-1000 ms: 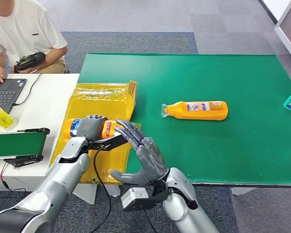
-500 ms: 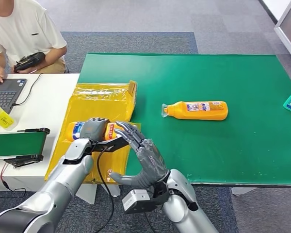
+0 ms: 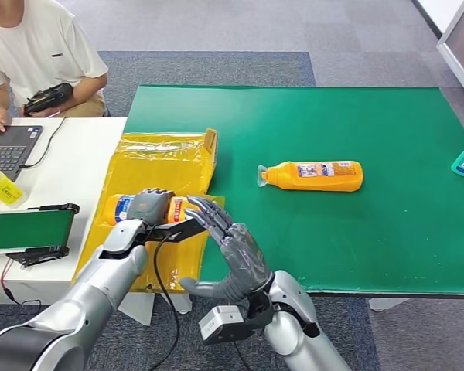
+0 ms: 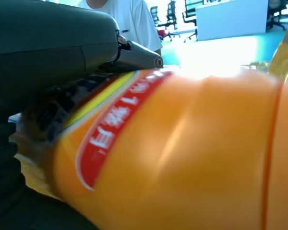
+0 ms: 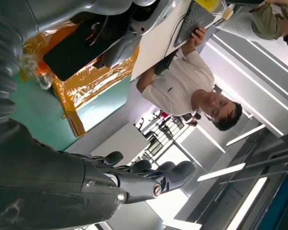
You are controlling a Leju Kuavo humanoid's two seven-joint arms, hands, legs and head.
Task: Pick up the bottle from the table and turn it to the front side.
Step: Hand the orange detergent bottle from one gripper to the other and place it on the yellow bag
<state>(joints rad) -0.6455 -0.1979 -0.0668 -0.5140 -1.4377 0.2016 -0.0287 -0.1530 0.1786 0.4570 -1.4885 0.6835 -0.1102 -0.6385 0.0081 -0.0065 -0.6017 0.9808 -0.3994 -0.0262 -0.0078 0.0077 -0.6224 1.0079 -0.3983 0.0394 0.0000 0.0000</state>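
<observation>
The left hand (image 3: pixel 149 205) grips an orange bottle (image 3: pixel 116 207) around its middle, fingers (image 3: pixel 154 193) wrapped over the top of it, above the yellow-taped cardboard that lies across the seam between the white table (image 3: pixel 78 166) and the green table (image 3: pixel 346 116). The bottle lies sideways, with a blue-and-white label patch showing past the hand; in the left wrist view its red label band (image 4: pixel 113 129) runs close under the hand, too blurred to read. Whether the bottle is lifted clear of the cardboard or resting on it is hard to tell. The right hand (image 3: pixel 235 251) holds nothing, its fingers (image 3: pixel 209 212) spread and extended toward the bottle's near end, just beside the left hand. A second orange bottle (image 3: pixel 314 175) lies on its side on the green table, well apart. A person (image 3: pixel 37 46) sits at a laptop (image 3: pixel 11 147) on the white table.
</observation>
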